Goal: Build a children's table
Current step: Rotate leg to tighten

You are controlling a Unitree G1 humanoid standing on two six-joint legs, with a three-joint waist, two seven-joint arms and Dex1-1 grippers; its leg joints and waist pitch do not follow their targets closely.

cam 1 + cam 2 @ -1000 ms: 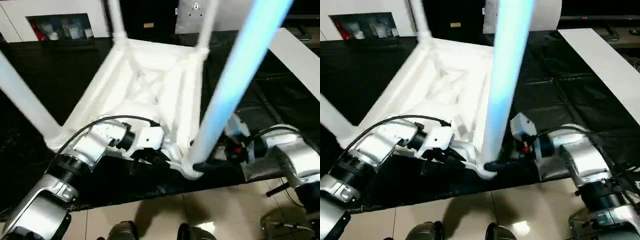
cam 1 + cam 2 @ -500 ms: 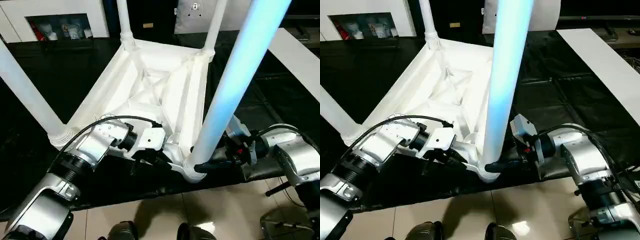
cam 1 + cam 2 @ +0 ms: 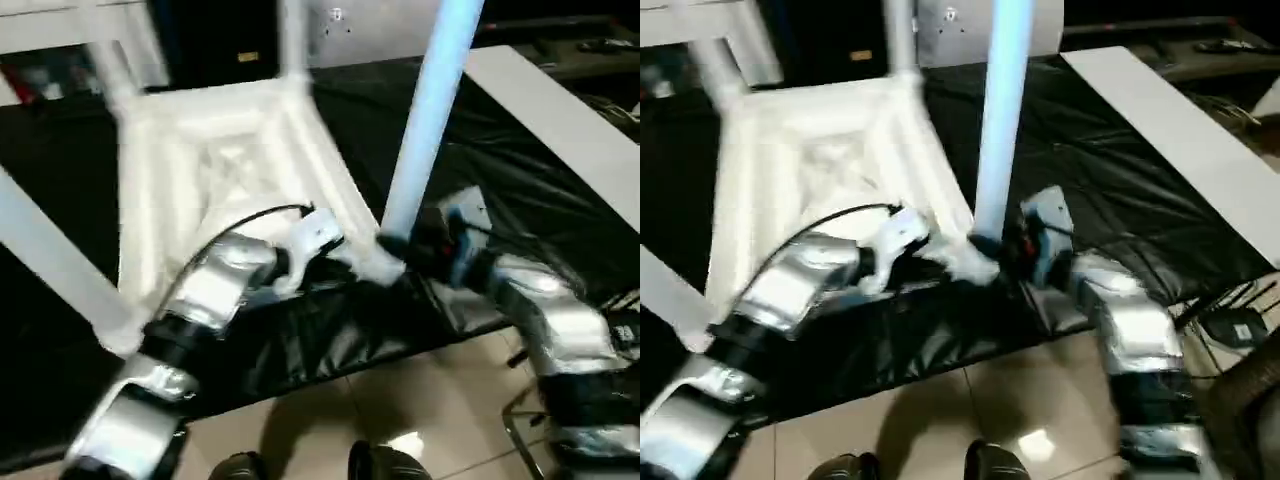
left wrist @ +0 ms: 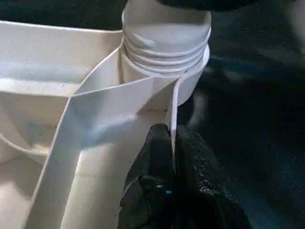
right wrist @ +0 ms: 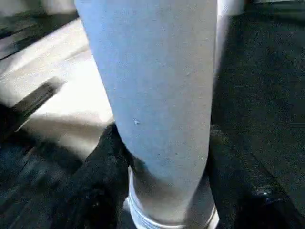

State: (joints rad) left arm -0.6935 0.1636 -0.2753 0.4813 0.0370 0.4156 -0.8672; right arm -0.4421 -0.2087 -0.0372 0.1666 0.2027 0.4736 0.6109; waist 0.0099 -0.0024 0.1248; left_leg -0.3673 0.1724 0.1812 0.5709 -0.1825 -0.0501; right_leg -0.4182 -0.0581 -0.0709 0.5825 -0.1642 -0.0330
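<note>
Two grippers held the upside-down table (image 3: 210,150) on the black cover (image 3: 520,190). The left gripper (image 4: 172,143) pinched its rim; the right gripper (image 5: 162,157) hugged the near leg (image 3: 425,120).

You see the children's table (image 3: 215,170) in smooth white plastic with a soft sheen; its leg (image 5: 157,90) looks matt; the cover (image 3: 500,190) is crinkled glossy black film; the floor (image 3: 400,400) is polished tile; your forearms (image 3: 1120,320) are brushed silver metal.
</note>
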